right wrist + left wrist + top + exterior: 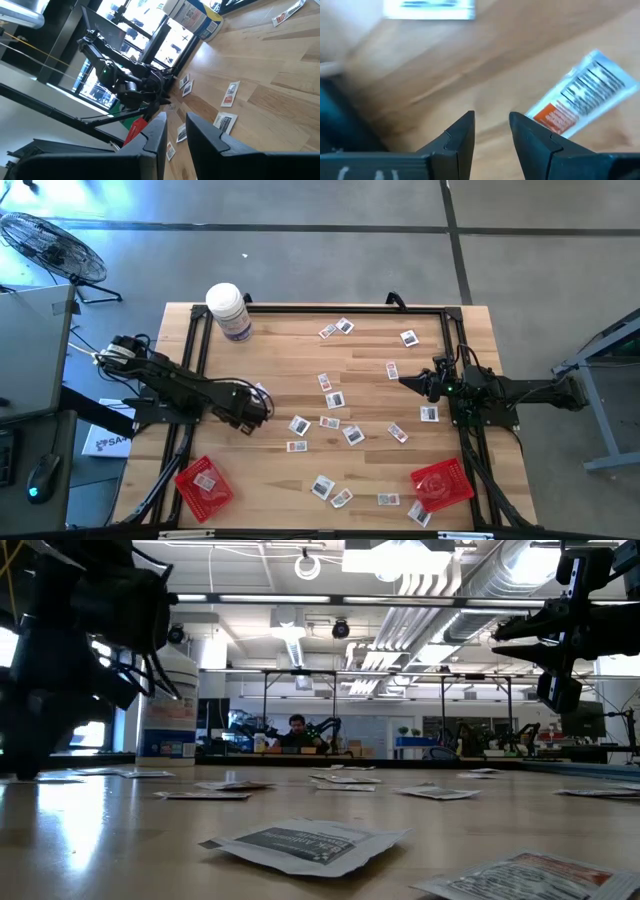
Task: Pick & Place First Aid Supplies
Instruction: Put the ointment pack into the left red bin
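Several small white packets [333,398] with grey and red print lie flat and scattered over the wooden table. My left gripper [264,402] is low over the table's left middle. It is open by a narrow gap [492,122] and holds nothing. One packet [585,92] lies just beside its fingertips and another packet [427,9] lies farther ahead. My right gripper [405,380] hangs raised above the table's right side [560,630], pointing level toward the left arm. It is open by a narrow gap [174,125] and holds nothing.
A red tray [205,483] with a packet in it sits at the near left, and a second red tray [442,483] at the near right. A large white bottle [228,310] stands at the far left corner. A black frame [330,308] runs along the table's edges.
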Controlling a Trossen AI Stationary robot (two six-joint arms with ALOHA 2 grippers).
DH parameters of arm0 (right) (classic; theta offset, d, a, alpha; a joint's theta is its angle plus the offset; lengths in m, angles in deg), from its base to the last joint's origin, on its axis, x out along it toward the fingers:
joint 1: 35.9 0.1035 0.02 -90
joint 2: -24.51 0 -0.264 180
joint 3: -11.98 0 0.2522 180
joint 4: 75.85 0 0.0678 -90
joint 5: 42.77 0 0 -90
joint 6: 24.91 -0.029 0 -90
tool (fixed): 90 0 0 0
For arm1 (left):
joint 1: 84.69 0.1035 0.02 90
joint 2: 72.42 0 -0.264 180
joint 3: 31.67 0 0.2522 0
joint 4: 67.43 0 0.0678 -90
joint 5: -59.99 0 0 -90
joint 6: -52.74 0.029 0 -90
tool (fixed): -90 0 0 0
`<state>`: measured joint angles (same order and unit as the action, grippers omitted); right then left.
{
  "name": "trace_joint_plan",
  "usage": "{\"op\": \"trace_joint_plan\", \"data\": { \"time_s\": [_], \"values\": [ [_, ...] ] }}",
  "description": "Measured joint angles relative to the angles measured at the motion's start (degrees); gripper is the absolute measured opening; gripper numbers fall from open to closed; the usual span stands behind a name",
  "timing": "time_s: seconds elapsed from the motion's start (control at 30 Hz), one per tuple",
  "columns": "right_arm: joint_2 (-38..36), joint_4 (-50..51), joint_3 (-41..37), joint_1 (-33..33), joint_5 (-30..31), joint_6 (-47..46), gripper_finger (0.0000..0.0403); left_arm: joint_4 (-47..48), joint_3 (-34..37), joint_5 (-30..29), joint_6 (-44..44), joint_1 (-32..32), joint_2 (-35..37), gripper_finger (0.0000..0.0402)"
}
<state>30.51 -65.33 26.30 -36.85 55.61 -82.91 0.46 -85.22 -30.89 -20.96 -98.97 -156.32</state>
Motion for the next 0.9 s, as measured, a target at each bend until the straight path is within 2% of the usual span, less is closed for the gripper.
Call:
{"op": "trace_joint_plan", "data": {
  "time_s": [0.23, 0.57, 0.67, 0.9],
  "values": [
    [0.0, 0.0, 0.0, 0.0, 0.0, 0.0, 0.0064, -7.9, 0.0, 1.5, 3.0, -1.3, 0.1, 0.0129],
    [0.0, 0.0, 0.0, 0.0, 0.0, 0.0, 0.0064, -10.3, -0.5, 0.1, 2.8, -6.4, 0.0, 0.0129],
    [0.0, 0.0, 0.0, 0.0, 0.0, 0.0, 0.0064, -11.3, -2.5, 1.9, 2.9, -7.8, -0.1, 0.0129],
    [0.0, 0.0, 0.0, 0.0, 0.0, 0.0, 0.0064, -10.2, -7.7, -2.6, 3.6, -8.8, 0.4, 0.0129]
  ]
}}
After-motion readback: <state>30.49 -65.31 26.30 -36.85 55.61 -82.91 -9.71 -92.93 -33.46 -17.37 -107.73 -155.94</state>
